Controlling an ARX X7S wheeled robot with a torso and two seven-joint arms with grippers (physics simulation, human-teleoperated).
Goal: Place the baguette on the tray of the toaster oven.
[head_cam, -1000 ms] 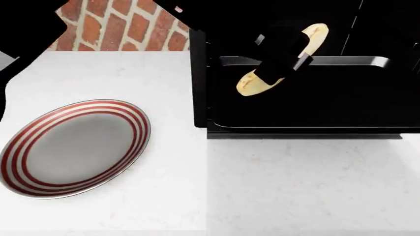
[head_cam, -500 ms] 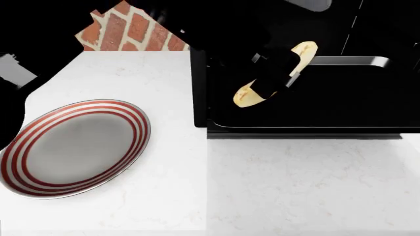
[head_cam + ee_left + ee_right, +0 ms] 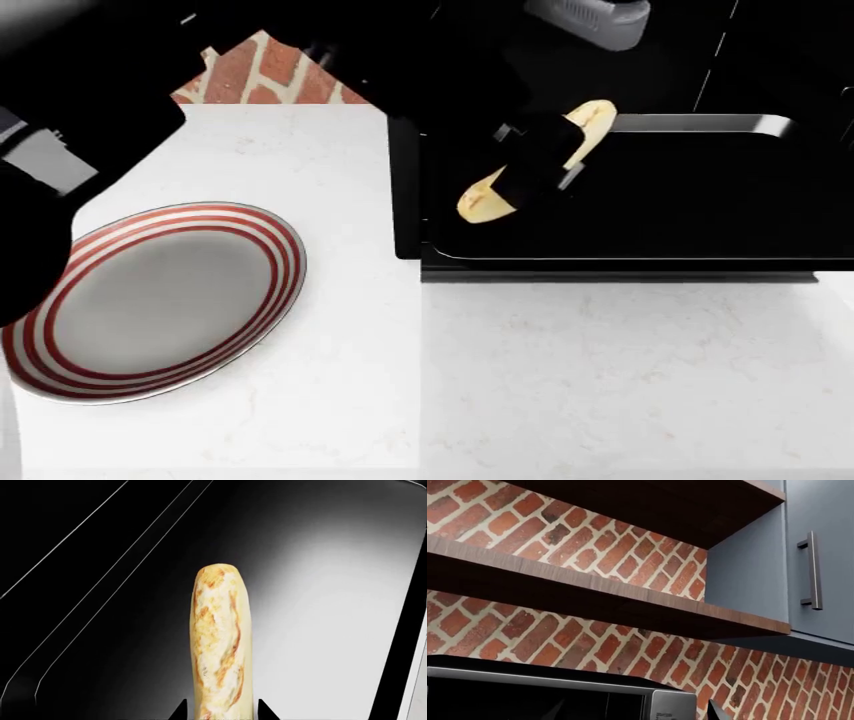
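Note:
The golden-tan baguette [image 3: 481,203] hangs slanted over the left part of the black tray [image 3: 667,215], in front of the black toaster oven [image 3: 787,60]. My left gripper [image 3: 541,165] is shut on the baguette's middle, and both ends stick out. In the left wrist view the baguette [image 3: 219,640] runs out from between the fingertips [image 3: 180,711] above the tray's dark floor [image 3: 327,610]. I cannot tell whether it touches the tray. My right gripper [image 3: 634,712] is open and empty, pointing at a brick wall.
An oval grey plate with red rings [image 3: 154,300] lies on the white counter [image 3: 601,380] at the left. My left arm [image 3: 80,90] covers the upper left. The right wrist view shows wooden shelves [image 3: 594,600], a grey cabinet [image 3: 820,555] and the toaster oven's top [image 3: 560,680].
My left gripper has carried the baguette to the left and a little nearer the tray's front. More of the left arm covers the brick wall.

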